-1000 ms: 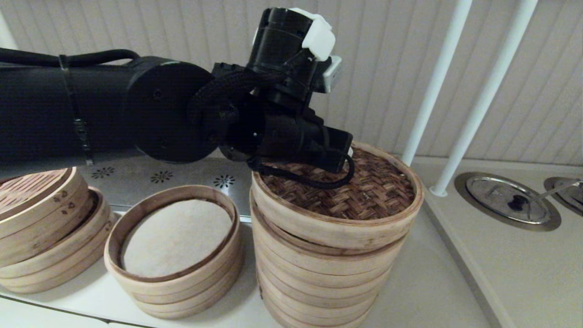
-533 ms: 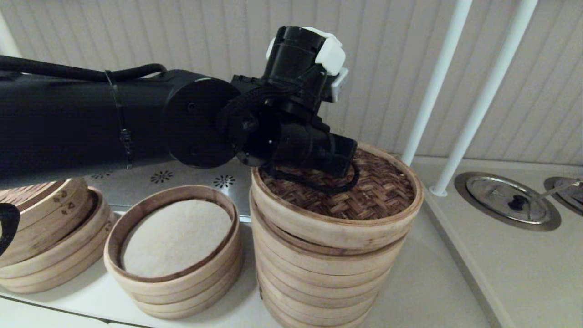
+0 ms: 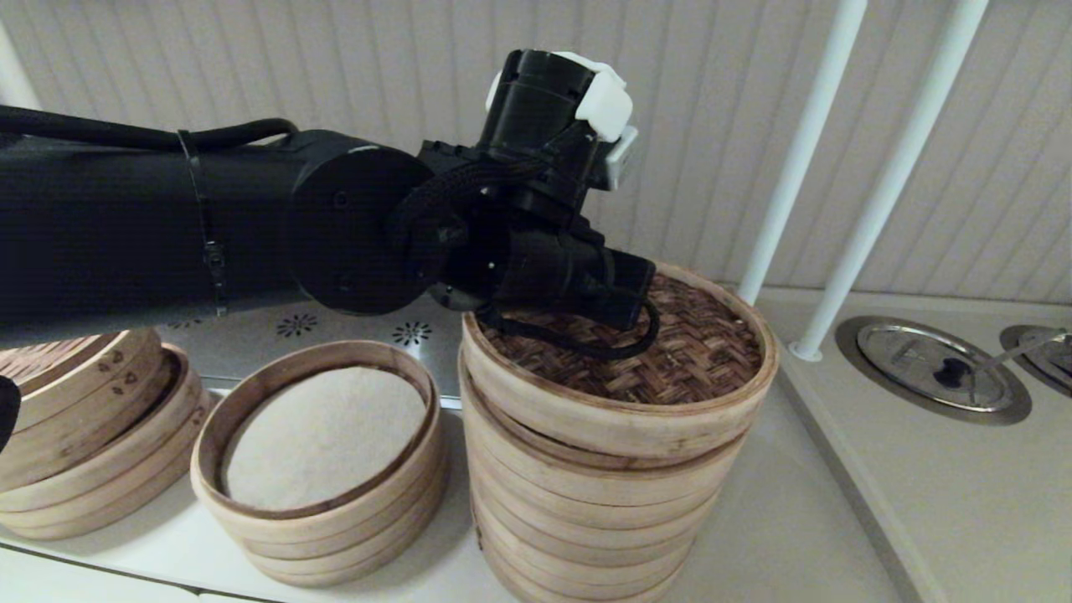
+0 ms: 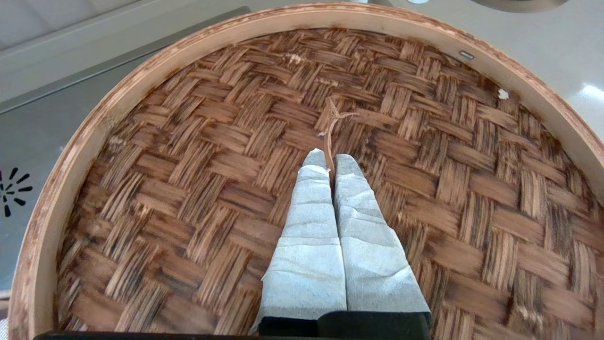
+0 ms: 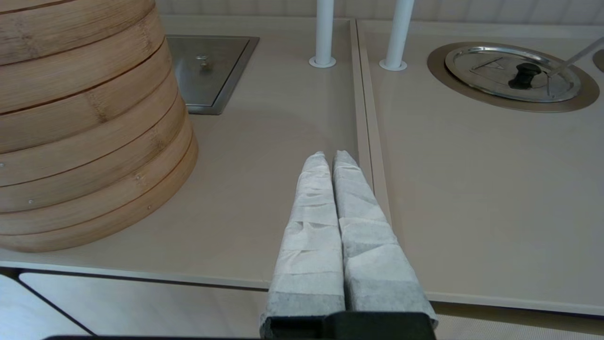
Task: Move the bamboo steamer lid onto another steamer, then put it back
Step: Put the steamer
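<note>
A pale, vertically ribbed wall panel [image 3: 352, 75] fills the upper half of the head view, above a smooth beige counter [image 3: 946, 502] that runs across the lower right. Two white poles [image 3: 804, 142] rise at a slant from the counter at right of centre, each on a small round foot. At far right a round steel cover [image 3: 934, 367] with a dark knob sits recessed in the counter. A grey metal plate [image 3: 276, 331] stamped with small flower-like perforations lies at centre left.
</note>
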You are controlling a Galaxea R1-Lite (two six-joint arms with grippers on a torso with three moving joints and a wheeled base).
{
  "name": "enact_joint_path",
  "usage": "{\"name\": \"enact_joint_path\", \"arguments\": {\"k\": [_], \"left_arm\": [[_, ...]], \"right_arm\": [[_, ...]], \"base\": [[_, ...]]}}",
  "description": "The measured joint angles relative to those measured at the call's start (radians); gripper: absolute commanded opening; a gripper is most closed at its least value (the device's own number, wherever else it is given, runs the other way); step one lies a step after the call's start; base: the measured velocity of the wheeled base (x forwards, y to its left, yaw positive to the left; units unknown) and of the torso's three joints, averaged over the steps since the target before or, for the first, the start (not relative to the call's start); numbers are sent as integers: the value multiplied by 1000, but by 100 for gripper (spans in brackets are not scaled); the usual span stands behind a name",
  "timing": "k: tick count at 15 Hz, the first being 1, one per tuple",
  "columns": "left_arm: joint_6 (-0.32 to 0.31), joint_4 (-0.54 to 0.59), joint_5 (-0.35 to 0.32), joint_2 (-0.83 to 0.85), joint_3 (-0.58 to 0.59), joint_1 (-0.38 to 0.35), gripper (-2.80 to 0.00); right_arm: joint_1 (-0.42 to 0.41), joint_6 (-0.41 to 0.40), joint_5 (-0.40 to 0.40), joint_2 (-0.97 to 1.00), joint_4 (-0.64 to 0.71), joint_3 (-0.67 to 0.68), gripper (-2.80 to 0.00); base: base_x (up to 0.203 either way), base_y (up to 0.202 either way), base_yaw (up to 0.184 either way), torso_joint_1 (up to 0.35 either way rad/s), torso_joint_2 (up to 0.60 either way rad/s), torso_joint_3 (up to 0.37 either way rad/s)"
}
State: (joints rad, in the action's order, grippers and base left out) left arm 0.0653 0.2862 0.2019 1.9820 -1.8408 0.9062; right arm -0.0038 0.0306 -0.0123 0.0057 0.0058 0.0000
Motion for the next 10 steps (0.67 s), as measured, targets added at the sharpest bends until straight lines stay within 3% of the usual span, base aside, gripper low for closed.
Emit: {"name": "enact_joint_path", "arguments": {"k": [10], "left_arm": [[-5, 12, 1, -48, 18, 6, -280]], "right_arm": [[0, 0, 0, 0, 0, 0, -280]], "base": [[0, 0, 0, 0, 0, 0]]}}
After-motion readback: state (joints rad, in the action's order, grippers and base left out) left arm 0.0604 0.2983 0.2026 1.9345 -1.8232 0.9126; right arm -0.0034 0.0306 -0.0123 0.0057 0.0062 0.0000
